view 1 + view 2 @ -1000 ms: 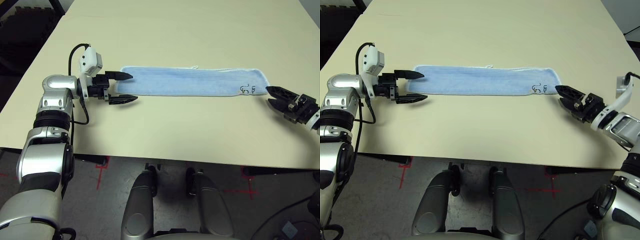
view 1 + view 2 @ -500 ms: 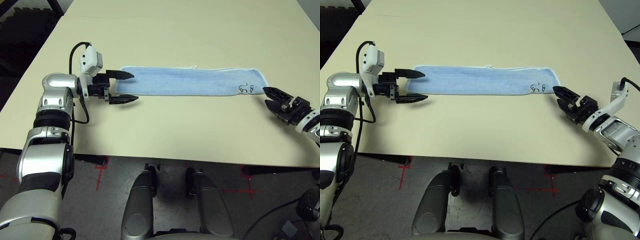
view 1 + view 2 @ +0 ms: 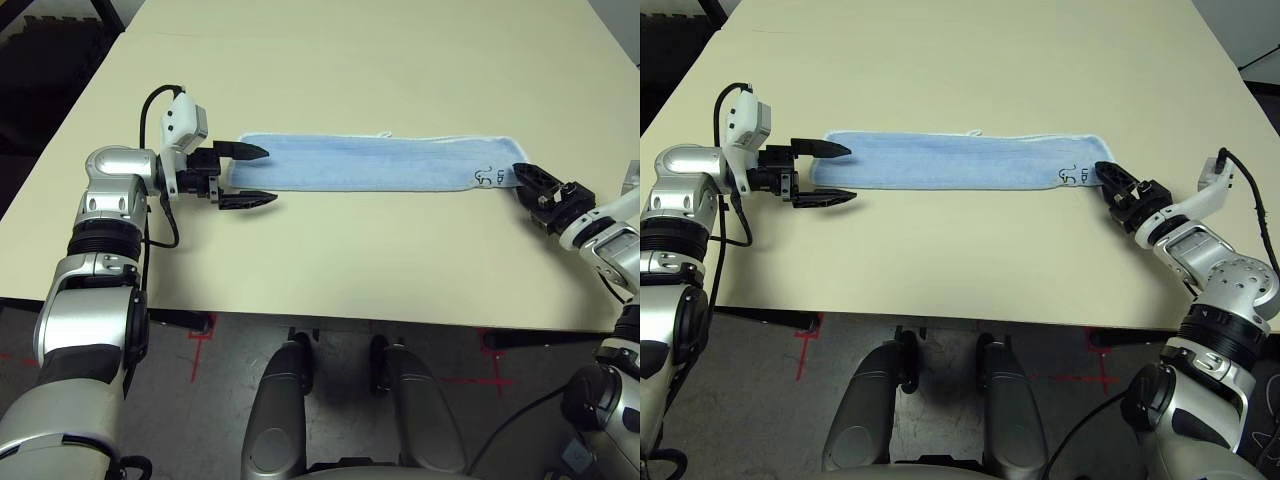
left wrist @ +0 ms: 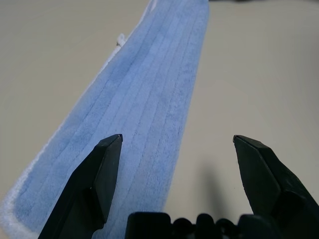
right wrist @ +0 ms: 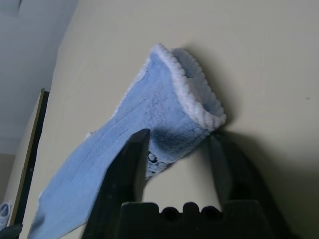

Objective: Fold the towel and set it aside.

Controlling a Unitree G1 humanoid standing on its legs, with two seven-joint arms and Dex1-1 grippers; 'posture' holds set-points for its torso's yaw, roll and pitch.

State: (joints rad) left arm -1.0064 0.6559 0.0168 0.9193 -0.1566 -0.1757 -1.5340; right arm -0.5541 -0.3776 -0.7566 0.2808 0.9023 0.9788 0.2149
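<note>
The towel [image 3: 380, 163] lies on the table as a long, narrow light blue strip running left to right, with a small dark logo [image 3: 490, 177] near its right end. My left gripper [image 3: 268, 175] is open at the towel's left end, one finger over the cloth [image 4: 149, 109] and the other over bare table in front of it. My right gripper [image 3: 520, 176] is at the right end. In the right wrist view its fingers [image 5: 132, 159] are still partly open around the raised, curled towel end [image 5: 169, 109].
The cream table [image 3: 400, 60] stretches far behind the towel and has a wide bare band in front of it, up to the near edge [image 3: 350, 322]. Dark floor lies beyond the table's left side.
My right gripper has moved left onto the towel's right end and its fingers have narrowed around the cloth. The left arm has stayed still.
</note>
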